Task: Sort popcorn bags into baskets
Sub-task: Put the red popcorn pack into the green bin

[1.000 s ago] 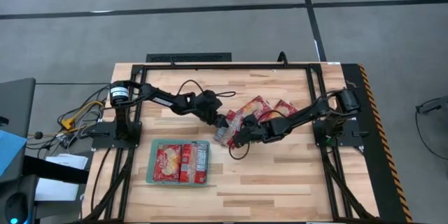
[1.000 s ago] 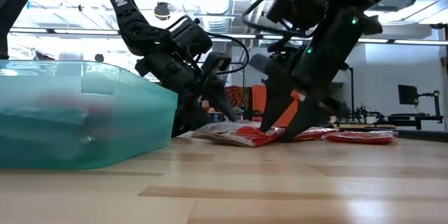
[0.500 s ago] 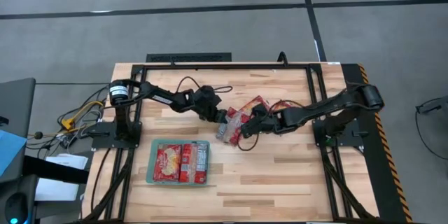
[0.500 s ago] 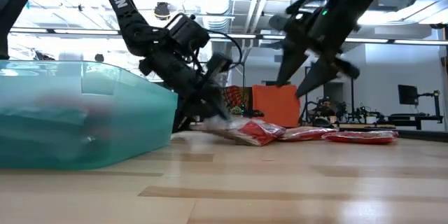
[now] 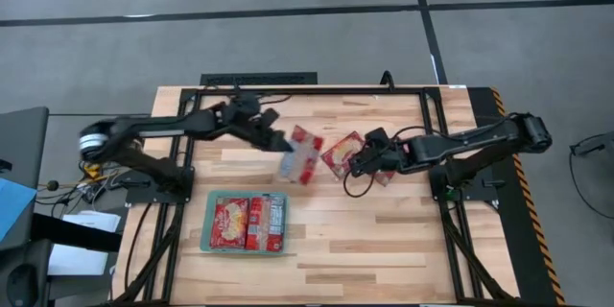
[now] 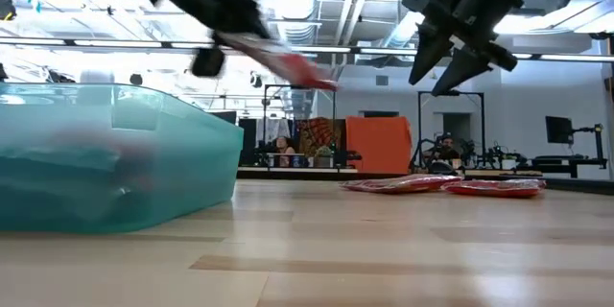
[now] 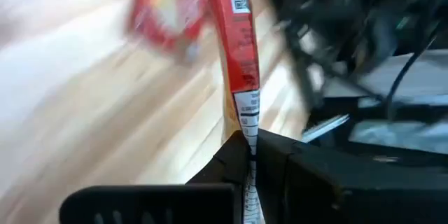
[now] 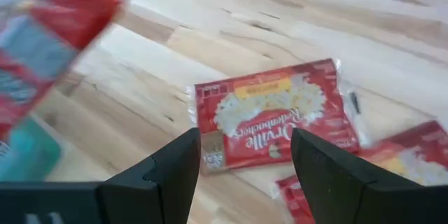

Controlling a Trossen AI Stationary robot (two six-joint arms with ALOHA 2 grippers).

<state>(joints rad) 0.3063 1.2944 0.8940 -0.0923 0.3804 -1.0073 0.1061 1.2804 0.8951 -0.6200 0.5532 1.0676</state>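
Note:
My left gripper [image 5: 279,142] hangs high over the table's middle, shut on one red popcorn bag [image 5: 299,155], which shows edge-on in the left wrist view [image 7: 238,56] and high up in the low view [image 6: 288,61]. My right gripper [image 5: 362,159] stands open in the air above two more popcorn bags, one [image 5: 342,153] lying flat below its fingers [image 8: 273,115], the other [image 5: 389,169] partly under the arm. The teal basket [image 5: 212,221] sits near the front left with bags lying flat in it. My left gripper pinches the bag's silvery printed end [image 7: 244,115] between its two fingers. The fingers slant slightly downward from the table's left. The bag sticks out past the fingertips, lifted clear of the table, its free end tipped a little down.
The basket's translucent wall [image 6: 115,153] fills the low view's left. The two loose bags lie flat on the wood [image 6: 436,185]. Bare wood stretches along the near edge right of the basket. A black frame runs around the table's edges [image 5: 288,87].
My left gripper has shut on a bag at the pile, then risen fast, lifting the bag clear. My right gripper, still open, has risen off the pile and moved toward the right edge.

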